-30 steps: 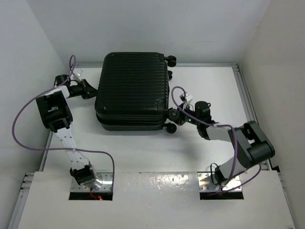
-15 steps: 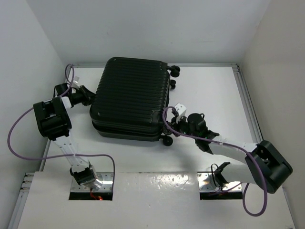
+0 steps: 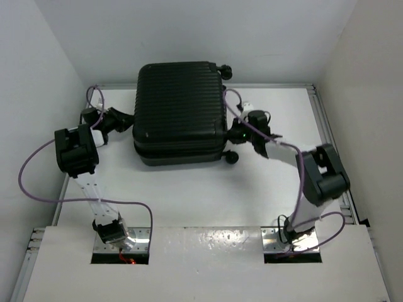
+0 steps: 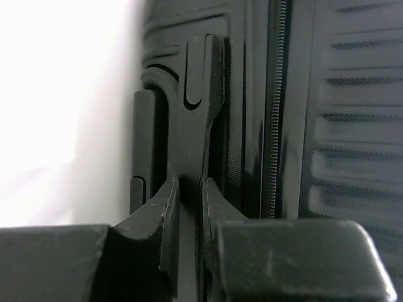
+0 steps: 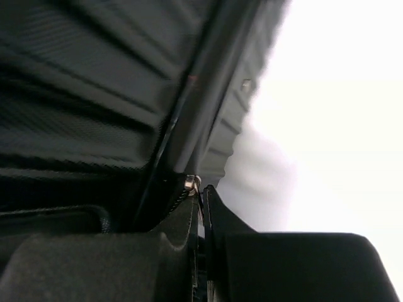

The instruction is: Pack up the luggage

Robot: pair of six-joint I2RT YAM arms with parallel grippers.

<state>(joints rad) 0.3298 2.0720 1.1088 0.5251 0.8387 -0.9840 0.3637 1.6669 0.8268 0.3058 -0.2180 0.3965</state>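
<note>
Black ribbed luggage (image 3: 181, 110) is lying flat toward the far middle of the white bench (image 3: 271, 189), halves together; packing is looking nearly complete, with the zip closure judged outstanding. Left pincer (image 4: 189, 195) is pinching a thin side tab (image 4: 204, 94), nearly closed. Right pincer (image 5: 201, 192) is pressing together on what appears to be a metal zip pull (image 5: 192, 182).

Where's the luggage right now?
Top view: the luggage lies far centre on the table, between the left pincer and the right pincer.

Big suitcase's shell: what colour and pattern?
Black hard-shell suitcase, horizontally ribbed; clearest in the top external view.
</note>
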